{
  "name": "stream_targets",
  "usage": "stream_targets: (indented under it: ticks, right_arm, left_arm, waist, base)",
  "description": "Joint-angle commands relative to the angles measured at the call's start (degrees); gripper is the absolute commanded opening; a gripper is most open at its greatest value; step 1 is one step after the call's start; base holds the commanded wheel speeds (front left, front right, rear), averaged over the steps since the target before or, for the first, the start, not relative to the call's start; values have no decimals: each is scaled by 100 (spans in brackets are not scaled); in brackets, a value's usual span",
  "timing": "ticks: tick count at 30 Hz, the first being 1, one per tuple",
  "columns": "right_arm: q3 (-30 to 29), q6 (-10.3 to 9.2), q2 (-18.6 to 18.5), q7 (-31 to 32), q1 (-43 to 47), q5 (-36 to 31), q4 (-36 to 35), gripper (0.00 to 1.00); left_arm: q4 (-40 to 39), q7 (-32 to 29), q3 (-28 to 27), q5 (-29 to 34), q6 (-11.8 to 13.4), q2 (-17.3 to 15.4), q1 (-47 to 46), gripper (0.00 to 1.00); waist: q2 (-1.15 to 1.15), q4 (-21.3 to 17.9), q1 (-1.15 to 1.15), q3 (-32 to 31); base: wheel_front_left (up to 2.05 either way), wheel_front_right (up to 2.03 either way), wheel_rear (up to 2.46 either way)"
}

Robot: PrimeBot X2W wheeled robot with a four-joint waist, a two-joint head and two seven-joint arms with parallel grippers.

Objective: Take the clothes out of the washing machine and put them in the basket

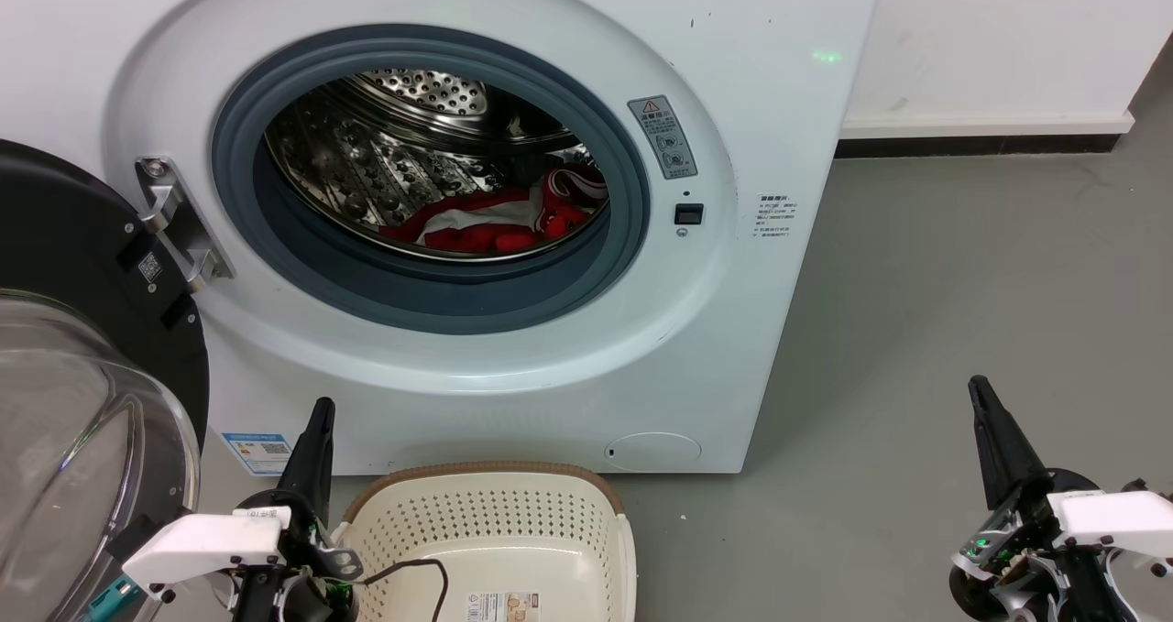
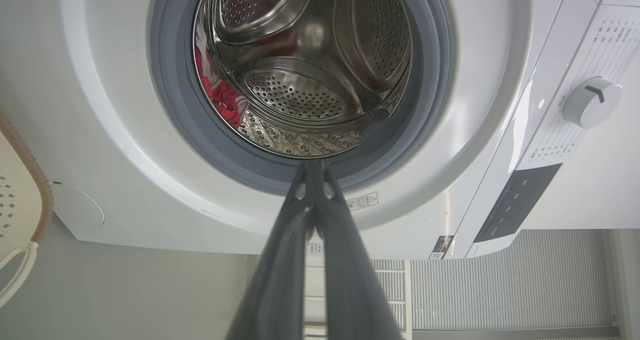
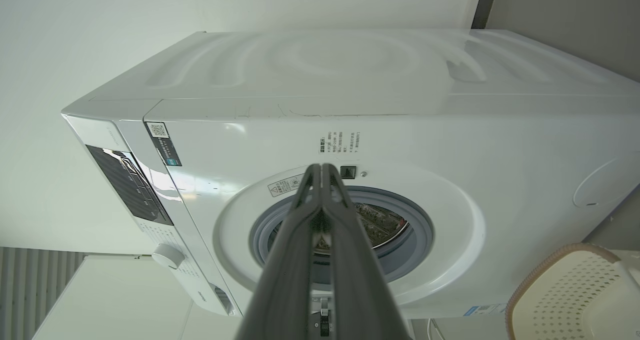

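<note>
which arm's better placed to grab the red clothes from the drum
Left, probably: the left gripper points at the porthole, near the clothes; the right gripper is off beside the washing machine.

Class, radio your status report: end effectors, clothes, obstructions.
Left end effector, right end effector shut, empty. Clothes inside washing machine; basket without clothes. Door open, porthole unblocked.

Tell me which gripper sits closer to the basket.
The left gripper, right beside the basket at its left rim in the head view. The right gripper stands well off to the right, over the grey floor.
</note>
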State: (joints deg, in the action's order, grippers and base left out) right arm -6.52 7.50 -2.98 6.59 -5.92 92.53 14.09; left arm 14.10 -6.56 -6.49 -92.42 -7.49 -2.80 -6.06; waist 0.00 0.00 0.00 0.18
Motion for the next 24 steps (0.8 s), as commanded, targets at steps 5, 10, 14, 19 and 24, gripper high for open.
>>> stream_targets:
  ticks: [5,10,14,19,24]
  right_arm:
    - [2,-2,14,1,-74,-25,8,0]
    - [2,-2,14,0,-74,-25,8,0]
    - [2,-2,14,0,-74,-25,8,0]
    - [2,-2,14,0,-74,-25,8,0]
    - [4,0,3,-1,34,2,50,100]
  left_arm:
    - [0,-11,-10,1,-12,-16,-47,0]
    - [0,-11,-10,1,-12,-16,-47,0]
    - [0,-11,-10,1,-12,-16,-47,0]
    - [0,-11,-10,1,-12,-16,-47,0]
    - [53,2,7,0,0,8,35,100]
  waist:
    - [0,0,0,0]
    - [0,0,0,0]
    - [0,0,0,0]
    - [0,0,0,0]
    - [0,0,0,0]
  base:
    - [0,0,0]
    - [0,0,0]
    - [0,0,0]
    - [0,0,0]
    - [0,0,0]
